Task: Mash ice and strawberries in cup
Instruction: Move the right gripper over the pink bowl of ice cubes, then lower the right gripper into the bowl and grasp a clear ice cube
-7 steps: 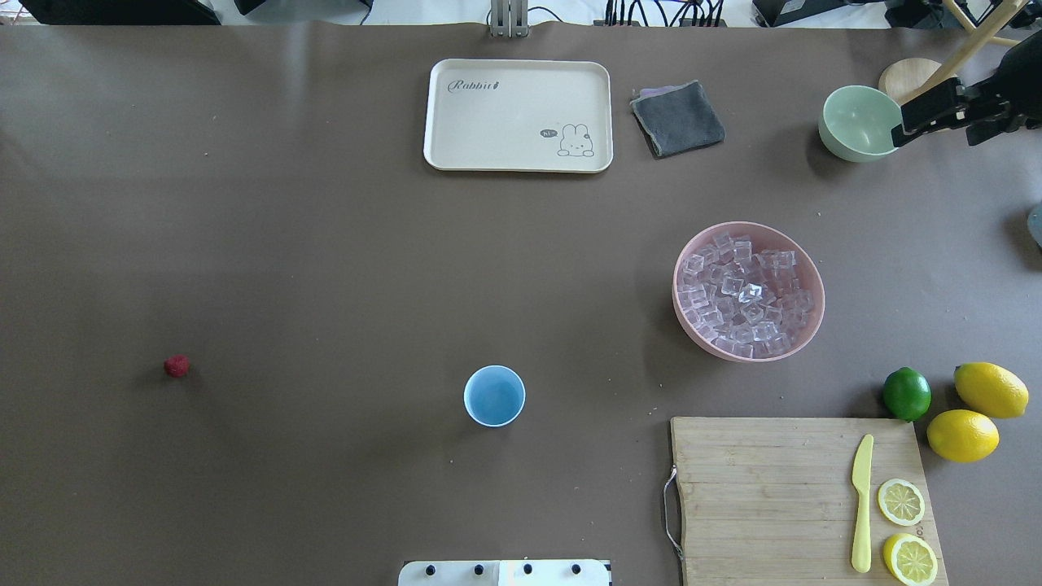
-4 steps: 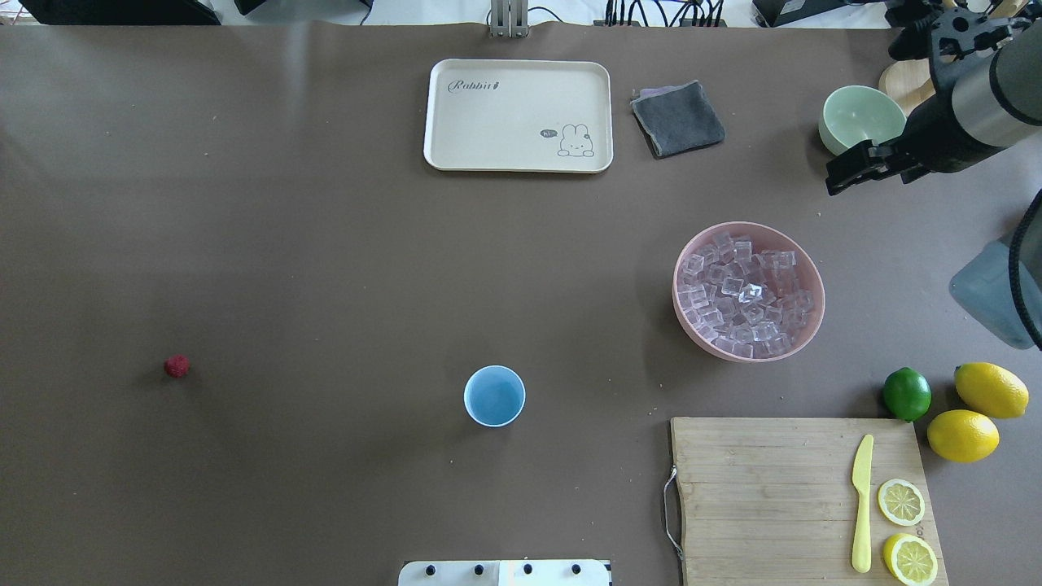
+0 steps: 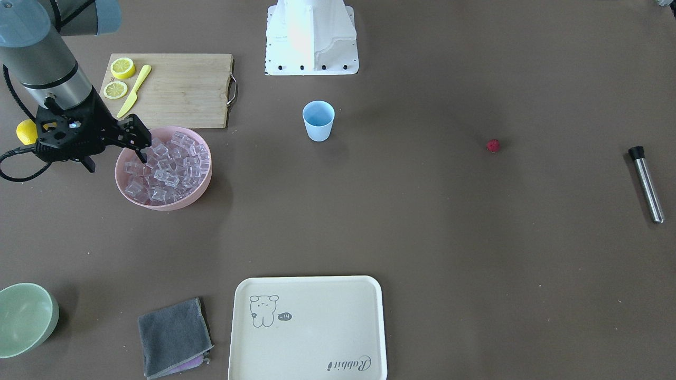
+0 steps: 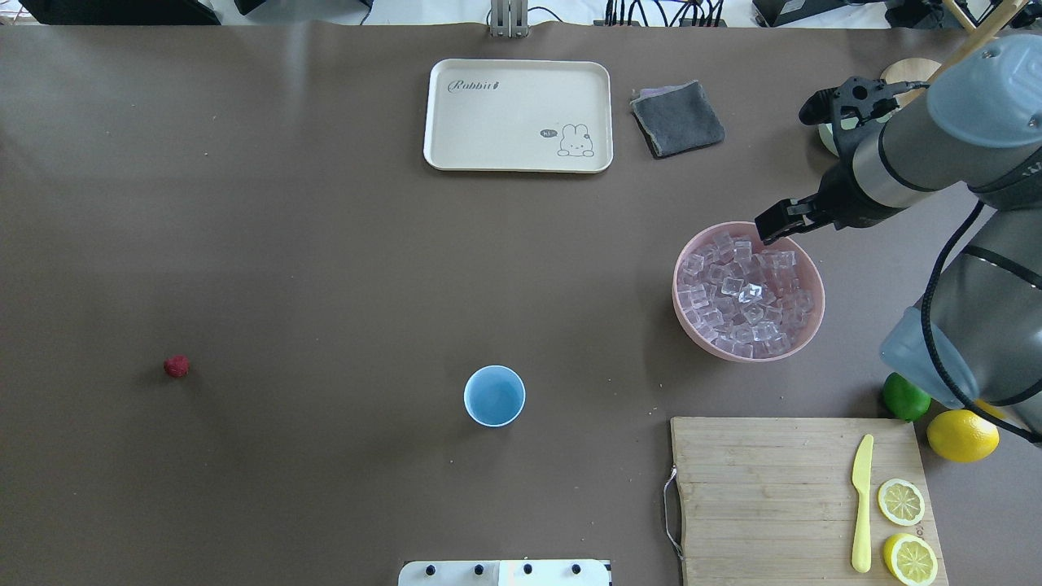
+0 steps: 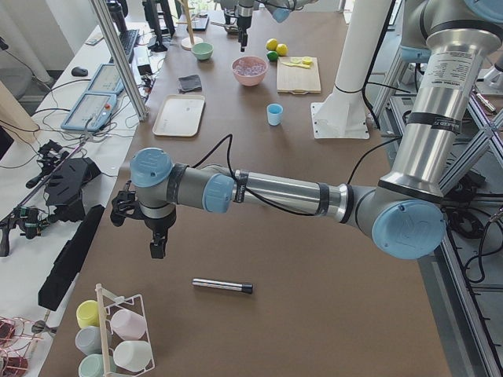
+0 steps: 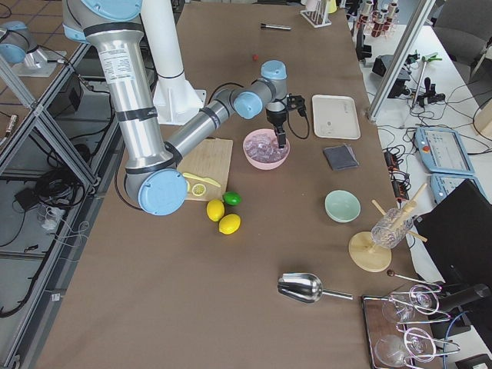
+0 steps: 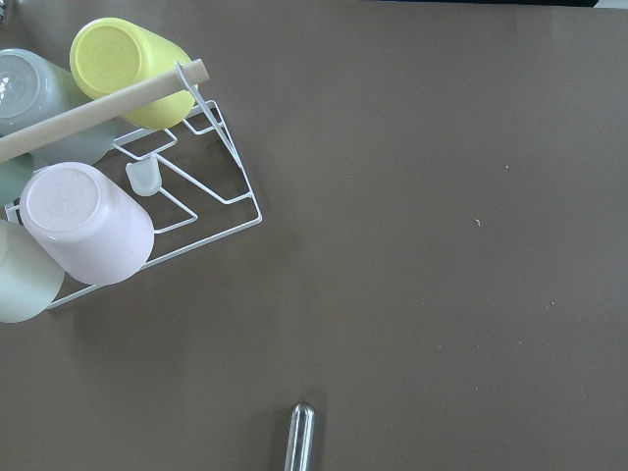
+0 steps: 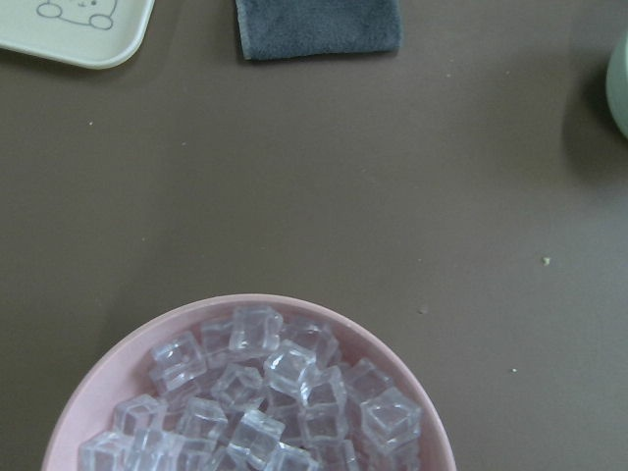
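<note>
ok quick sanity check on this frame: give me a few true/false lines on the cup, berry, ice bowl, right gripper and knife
1. The cup is empty. True.
2. The right gripper is at the rim of the pink bowl, above the ice, with its jaws apart. True.
3. The strawberry is in the pink bowl with the ice. False: it lies on the table, well off to the robot's left of the cup.
4. The yellow knife lies directly on the table. False: it rests on the cutting board, beside two lemon slices.
</note>
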Robot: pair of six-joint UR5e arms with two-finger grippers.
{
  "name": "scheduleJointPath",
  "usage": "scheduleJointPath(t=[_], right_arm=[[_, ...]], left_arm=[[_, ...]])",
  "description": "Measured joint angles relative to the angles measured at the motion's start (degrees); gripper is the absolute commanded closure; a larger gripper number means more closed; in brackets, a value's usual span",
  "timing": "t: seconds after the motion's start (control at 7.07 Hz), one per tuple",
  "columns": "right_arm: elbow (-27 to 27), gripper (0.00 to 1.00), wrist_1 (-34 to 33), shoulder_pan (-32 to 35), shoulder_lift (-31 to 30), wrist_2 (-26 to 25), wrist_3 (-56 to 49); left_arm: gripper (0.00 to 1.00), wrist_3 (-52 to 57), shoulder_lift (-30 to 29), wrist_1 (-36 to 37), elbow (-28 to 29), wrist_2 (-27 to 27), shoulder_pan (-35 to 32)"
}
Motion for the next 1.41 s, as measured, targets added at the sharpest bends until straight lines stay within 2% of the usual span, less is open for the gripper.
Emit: scheduleJointPath(t=[0.42, 0.85, 1.41], right_arm=[[-1.86, 0.10, -0.02, -5.85, 1.43, -5.72, 3.52], [-4.33, 0.09, 0.01, -8.71, 1.77, -10.21, 8.16], [-6.28, 0.11, 0.01, -10.53, 1.83, -12.57, 10.19]], left_arm=[[0.01, 0.04, -0.43, -0.22, 0.71, 0.17, 0.00], [0.01, 0.06, -0.75, -0.41, 1.81, 0.18, 0.00], [0.01, 0.14, -1.23, -0.49, 2.70, 0.19, 0.08]])
